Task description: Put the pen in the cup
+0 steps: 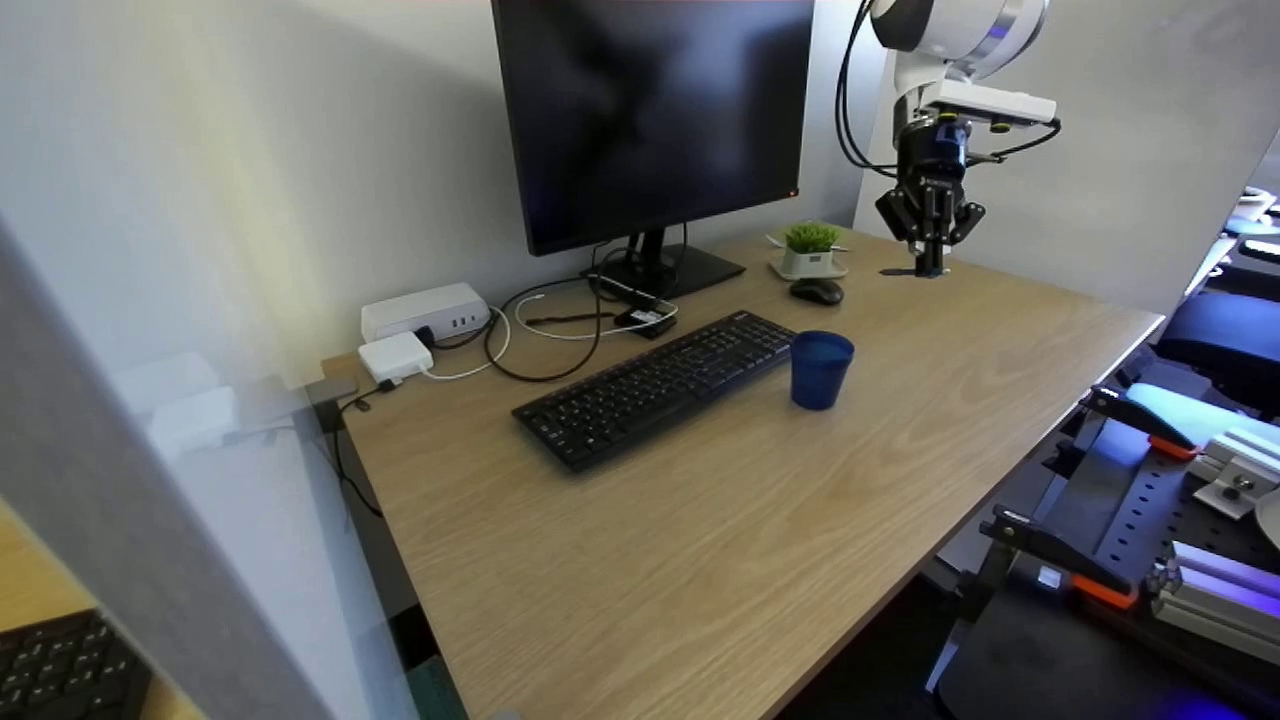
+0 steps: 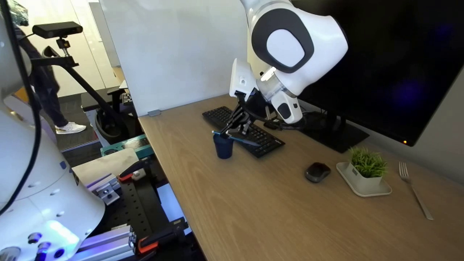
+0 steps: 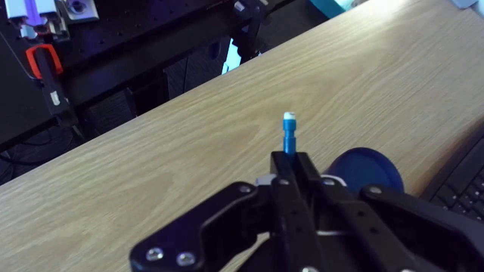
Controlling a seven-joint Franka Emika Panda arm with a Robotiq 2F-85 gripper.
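The dark-blue cup stands upright on the desk beside the keyboard; it also shows in an exterior view and the wrist view. My gripper is shut on the pen, a thin blue stick with a white end that sticks out past the fingertips. The pen lies roughly level, across the fingers. In an exterior view the gripper hangs above the desk, apart from the cup. In an exterior view the fingertips overlap the cup's rim by line of sight. The cup's inside is partly hidden.
A black keyboard lies close to the cup. A mouse, a potted plant and a fork lie farther along the desk. A monitor stands behind, with cables and white boxes.
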